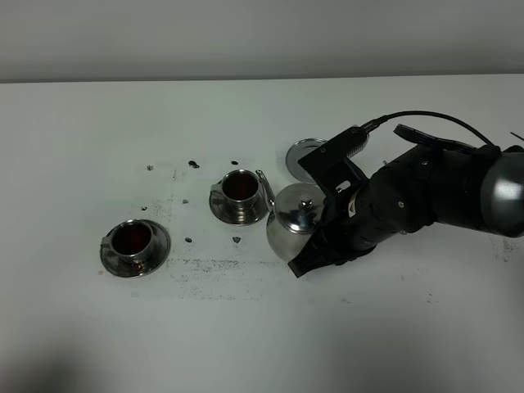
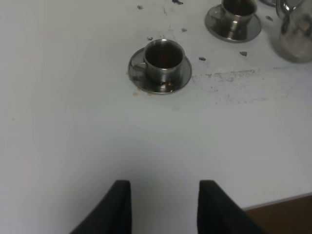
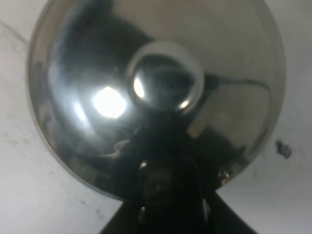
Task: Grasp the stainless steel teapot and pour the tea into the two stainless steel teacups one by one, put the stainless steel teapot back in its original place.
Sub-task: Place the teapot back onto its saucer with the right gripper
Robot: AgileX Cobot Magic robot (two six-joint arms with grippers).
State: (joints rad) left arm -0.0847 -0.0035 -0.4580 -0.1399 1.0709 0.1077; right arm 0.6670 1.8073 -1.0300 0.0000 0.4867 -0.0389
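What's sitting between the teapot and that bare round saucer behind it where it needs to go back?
Nothing visible. The stainless steel teapot, held by the right gripper, hangs just in front of the empty saucer, with only bare table between. The nearer teacup sits off to the left, out of that path.

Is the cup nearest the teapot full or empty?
It holds tea: the teacup beside the teapot shows dark reddish-brown liquid inside. How full, cannot tell.

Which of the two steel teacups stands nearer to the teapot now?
The teacup just left of the teapot, almost under its spout. The other teacup sits well apart, further left and nearer the table's front edge.
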